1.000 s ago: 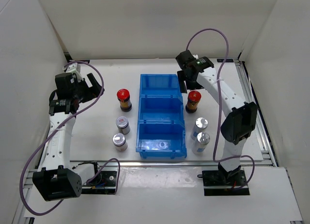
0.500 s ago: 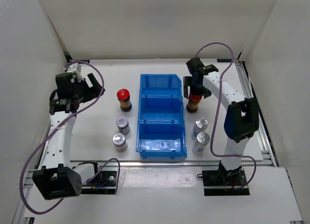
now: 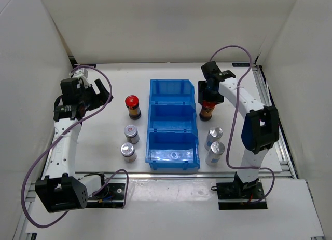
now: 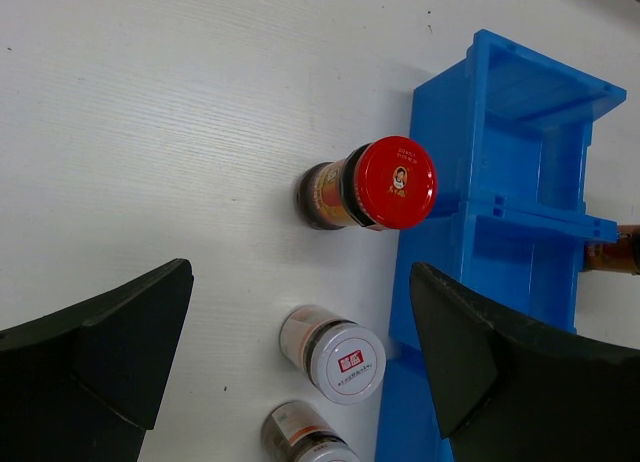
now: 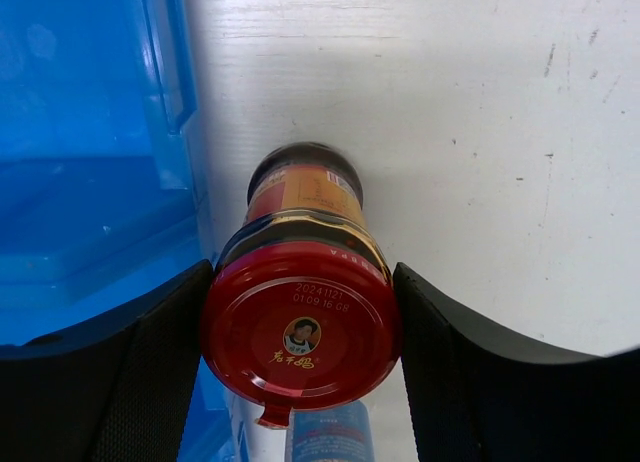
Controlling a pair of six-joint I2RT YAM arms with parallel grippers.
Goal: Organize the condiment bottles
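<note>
On the left, left end effector (image 4: 300, 272): wide open and holding nothing, above the table (image 3: 104, 162). Leave it parked; this step does not need it.
Left red-capped bottle (image 3: 133, 106): upright on the table, near the bin's left wall, not gripped.
Short silver-lidded bottles (image 3: 131, 133): two, upright, on the near side of that bottle, close to each other.
Blue bin (image 3: 151, 102): three compartments in a row from far to near. You can see no bottle in any of them.
Right red-capped bottle (image 5: 300, 322): upright on the table, just beside the bin's right wall, about level with the far divider.
Right end effector (image 5: 300, 282): closed on that bottle's red cap, a finger pressed to each side with no gap showing in the wrist view.
Tall silver-capped bottles (image 3: 213, 136): two, upright, nearer you on the right, apart from the gripped bottle.
Step in hand: most likely lifting the right red-capped bottle into the bin.
Doing it well: your hold is on the round cap only, so the body hangs below and may swing or slip. Raise it straight up until the base clears the wall, then cross left slowly.
Placement: choose a compartment with room for the other red-capped bottle. Lower until the base rests flat, then release.
</note>
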